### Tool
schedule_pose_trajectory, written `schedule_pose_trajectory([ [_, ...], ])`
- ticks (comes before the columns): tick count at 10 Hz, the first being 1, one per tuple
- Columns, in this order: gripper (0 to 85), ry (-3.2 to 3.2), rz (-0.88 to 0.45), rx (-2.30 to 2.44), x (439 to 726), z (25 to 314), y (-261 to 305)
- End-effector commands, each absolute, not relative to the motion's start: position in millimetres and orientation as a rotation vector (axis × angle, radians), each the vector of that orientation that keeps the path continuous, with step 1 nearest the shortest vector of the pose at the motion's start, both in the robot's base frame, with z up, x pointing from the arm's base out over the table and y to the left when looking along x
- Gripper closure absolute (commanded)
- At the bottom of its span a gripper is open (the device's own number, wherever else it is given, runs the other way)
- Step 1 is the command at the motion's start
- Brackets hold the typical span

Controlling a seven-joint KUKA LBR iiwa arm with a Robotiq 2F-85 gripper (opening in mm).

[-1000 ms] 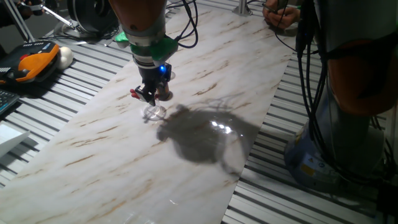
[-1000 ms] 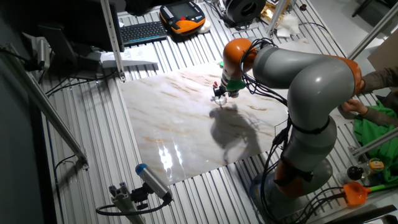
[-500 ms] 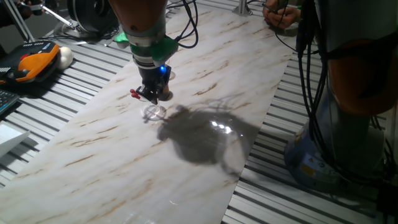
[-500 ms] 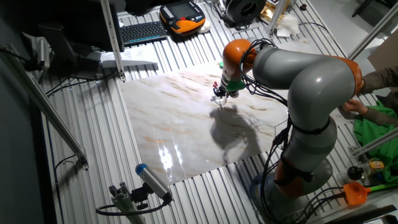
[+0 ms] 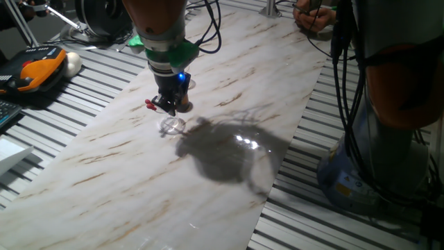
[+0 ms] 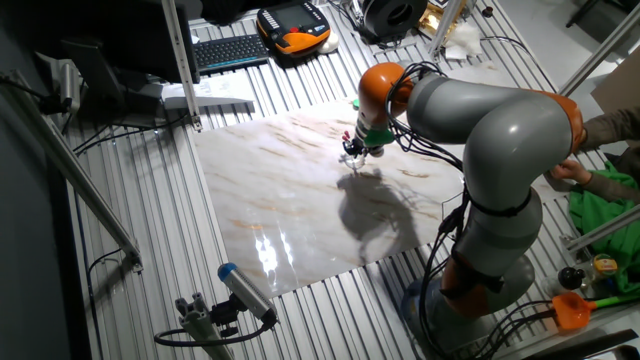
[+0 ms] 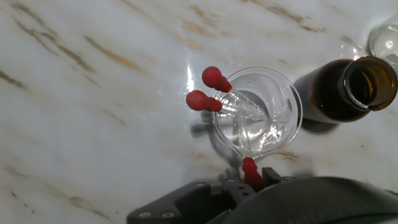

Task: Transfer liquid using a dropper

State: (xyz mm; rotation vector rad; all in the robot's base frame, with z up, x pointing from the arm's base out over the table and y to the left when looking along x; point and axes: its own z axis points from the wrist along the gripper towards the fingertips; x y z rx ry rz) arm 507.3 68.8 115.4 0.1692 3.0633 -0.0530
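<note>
In the hand view my gripper [image 7: 250,177] is shut on the red bulb of a dropper [image 7: 249,167], just in front of a clear glass [image 7: 292,109]. The held dropper's tube is hard to make out. Two look-alike droppers [image 7: 205,90] lean in that glass with their red bulbs over its left rim. An open amber bottle [image 7: 336,93] stands right of the glass, close to it. In one fixed view the gripper [image 5: 170,105] hangs just above the glass [image 5: 172,125], with red bulbs [image 5: 149,104] showing at its left. It also shows in the other fixed view [image 6: 352,152].
Everything stands on a marble slab [image 5: 229,90] laid on a slatted metal table. A second clear glass [image 7: 385,37] sits beyond the bottle. An orange pendant [image 5: 38,69] and a keyboard [image 6: 230,50] lie off the slab. A person's hands [image 5: 312,14] are at the far edge.
</note>
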Motion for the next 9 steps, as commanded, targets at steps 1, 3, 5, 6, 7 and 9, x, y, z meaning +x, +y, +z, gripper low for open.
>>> schedule_pose_trajectory([
  [1, 68.0, 3.064, -0.05, 0.167, 507.2, 115.5, 68.8],
  [3, 68.0, 3.065, -0.046, 0.157, 507.5, 115.6, 68.8],
  [5, 68.0, 3.065, -0.046, 0.153, 507.8, 116.1, 68.8],
  [6, 68.0, 3.065, -0.046, 0.143, 508.6, 117.0, 69.0],
  [7, 85.0, 3.066, -0.047, 0.127, 509.9, 118.4, 69.0],
  [9, 85.0, 3.07, -0.029, 0.102, 512.0, 121.3, 67.8],
])
